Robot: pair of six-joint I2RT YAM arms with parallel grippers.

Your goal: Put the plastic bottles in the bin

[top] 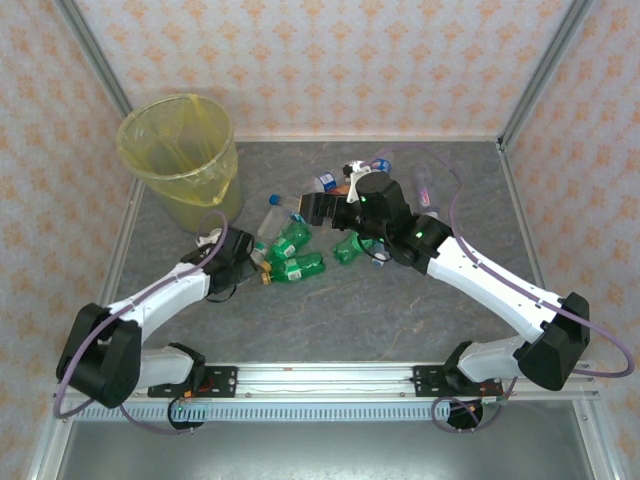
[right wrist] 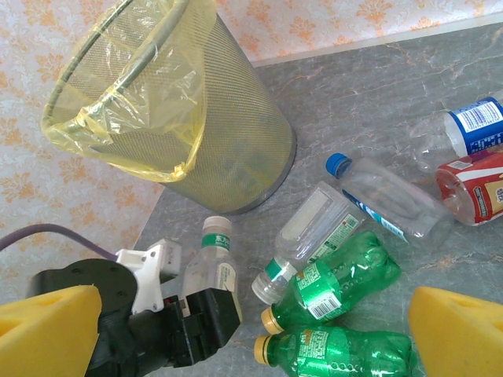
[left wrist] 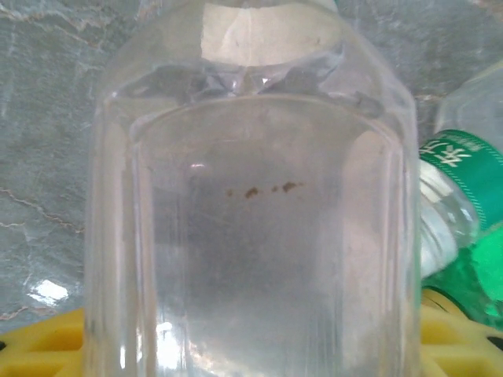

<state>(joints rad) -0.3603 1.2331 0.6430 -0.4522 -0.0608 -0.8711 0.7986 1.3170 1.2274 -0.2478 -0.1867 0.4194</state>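
The bin [top: 192,188] stands upright in the upper left of the top view. It's a mesh one with a yellow bag [right wrist: 118,78] folded over its rim. The plastic bottles [top: 300,250] sit in a loose heap on the grey table [top: 400,320], middle of that frame, below and right of the bin and apart from it. Left gripper [top: 243,262] is at the left end of the heap with its jaws either side of a clear bottle [left wrist: 251,236]. That bottle looms huge in the middle of the left wrist view, with the yellow pads [left wrist: 47,349] peeking out at the bottom corners. Honestly can't tell if it's actually squeezing the bottle or just sitting around it. A green-labelled bottle [left wrist: 464,204] lies just beside it at the right edge of that frame. Right gripper [top: 320,208] hangs over the top of the heap, jaws spread wide, holding nothing. In its wrist view two green bottles [right wrist: 338,279] lie side by side at bottom centre with a blue-capped clear one [right wrist: 389,196] above them. At the right edge, a red-labelled one [right wrist: 475,184] sits just beside a blue-labelled one [right wrist: 475,122].
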